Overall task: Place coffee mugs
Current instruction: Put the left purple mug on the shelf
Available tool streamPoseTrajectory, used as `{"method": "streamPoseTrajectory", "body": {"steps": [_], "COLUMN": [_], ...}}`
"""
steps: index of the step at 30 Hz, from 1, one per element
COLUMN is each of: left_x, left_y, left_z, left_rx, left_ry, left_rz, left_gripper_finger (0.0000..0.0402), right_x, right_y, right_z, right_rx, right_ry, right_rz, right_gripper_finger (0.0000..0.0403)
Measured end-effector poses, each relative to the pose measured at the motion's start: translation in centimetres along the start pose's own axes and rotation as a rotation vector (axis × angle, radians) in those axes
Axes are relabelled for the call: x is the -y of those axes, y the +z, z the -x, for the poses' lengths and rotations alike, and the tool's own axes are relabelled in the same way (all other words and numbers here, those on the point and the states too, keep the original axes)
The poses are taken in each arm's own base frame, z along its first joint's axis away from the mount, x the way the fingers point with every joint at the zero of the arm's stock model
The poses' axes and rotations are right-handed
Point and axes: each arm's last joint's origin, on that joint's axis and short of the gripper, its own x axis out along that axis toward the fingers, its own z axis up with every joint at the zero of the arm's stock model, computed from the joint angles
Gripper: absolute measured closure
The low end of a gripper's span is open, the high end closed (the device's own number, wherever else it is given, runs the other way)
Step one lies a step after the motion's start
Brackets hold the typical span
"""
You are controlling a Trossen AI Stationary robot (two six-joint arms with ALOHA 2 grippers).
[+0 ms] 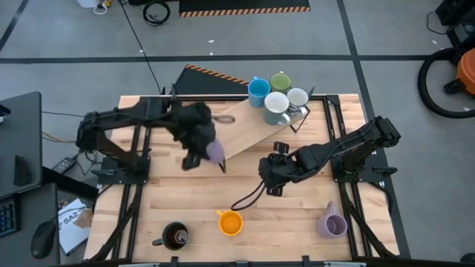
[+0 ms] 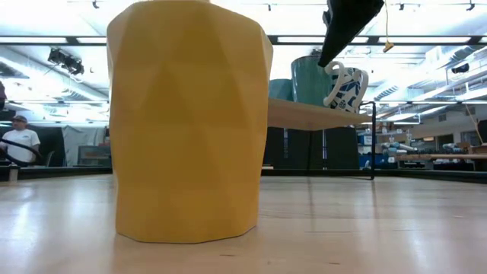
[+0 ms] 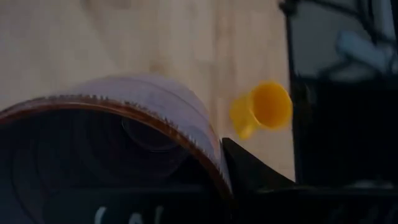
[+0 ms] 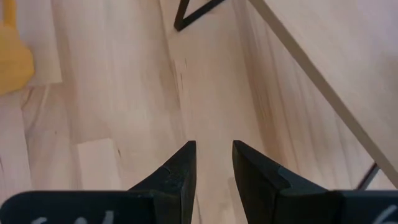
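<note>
While four mugs already crowd the far end of the raised pale wooden shelf board (image 1: 245,133) — a glossy blue mug (image 1: 258,91), a green mug (image 1: 280,81), a white mug (image 1: 276,104) and a pale grey-white mug (image 1: 297,97) — I judge the job about half done. My left gripper (image 1: 210,154) is clamped on a lavender-purple mug (image 1: 215,152), carried at the near left corner of that shelf, and its rim fills my left wrist view; whether it hangs clear of the board I cannot tell. My right gripper (image 4: 213,163) hovers over bare wood near the middle of the worktop (image 1: 297,230) with its fingers narrowly parted and nothing between them. Three mugs are left on the near strip of the worktop: a dark mug with a brown inside (image 1: 176,236) at the left, a faceted orange mug (image 1: 231,222) in the middle, and a second lavender-purple mug (image 1: 331,223) at the right, all well apart. The worktop is light butcher-block planking on a black frame. Around it lies grey concrete floor with a hazard-striped mat at the far side; the low view shows a long hall with strip lighting and a seated person (image 2: 19,141) far off at the left.
</note>
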Motion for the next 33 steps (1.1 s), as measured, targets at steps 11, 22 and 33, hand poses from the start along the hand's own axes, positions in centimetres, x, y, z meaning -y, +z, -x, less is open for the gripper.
{"method": "streamPoseTrajectory", "body": {"steps": [11,22,33], "left_x": [-5.9,-9.3,-10.6], "left_y": [1.7,4.1,5.4], "left_z": [-1.6,-4.4,-5.8], "left_rx": [0.005,-0.137,-0.259], "left_ry": [0.144,0.236,0.312], "left_rz": [0.182,0.207,0.180], "left_gripper_finger": [0.0375,0.0375,0.0375], "right_x": [0.1,2.4,3.6], "right_y": [0.0,-0.6,-1.2], "right_z": [0.1,3.7,5.6], "right_rx": [0.010,0.102,0.136], "right_ry": [-0.018,-0.057,-0.041], "right_rz": [0.002,-0.030,-0.059], "right_gripper_finger": [0.0293,0.0293,0.0293]}}
